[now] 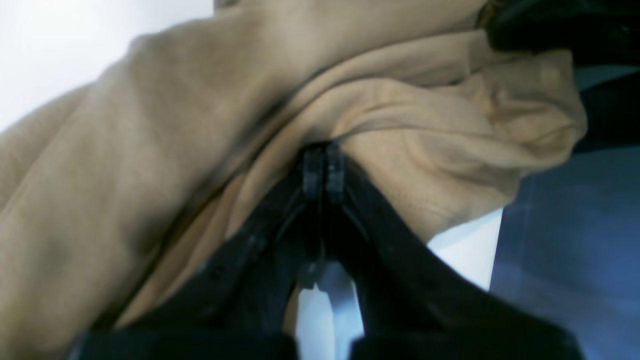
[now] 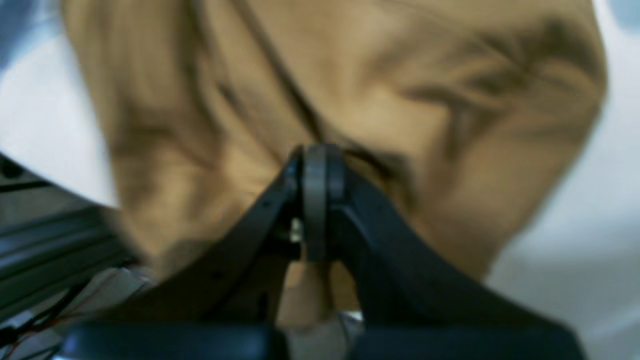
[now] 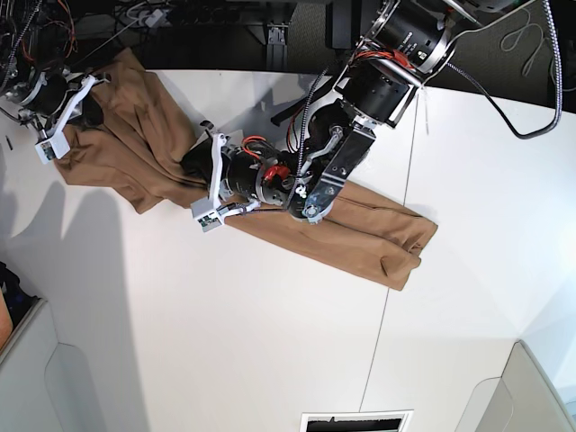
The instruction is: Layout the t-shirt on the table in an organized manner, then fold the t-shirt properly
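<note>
The tan-brown t-shirt (image 3: 360, 229) lies bunched in a long diagonal band on the white table (image 3: 270, 333), from the far left corner to right of the middle. My right gripper (image 3: 87, 110) is at the shirt's far left end, shut on a fold of cloth. This is seen close up and blurred in the right wrist view (image 2: 317, 152). My left gripper (image 3: 192, 165) is at the middle of the band, shut on a gathered fold of the t-shirt (image 1: 425, 125) in the left wrist view (image 1: 322, 152). The neck label is hidden.
A thin dark seam (image 3: 389, 297) crosses the table right of the middle. Cables and dark gear (image 3: 207, 22) line the far edge. Grey bins stand at the near left (image 3: 36, 378) and near right (image 3: 540, 396) corners. Dark floor (image 1: 575, 250) lies past the table edge.
</note>
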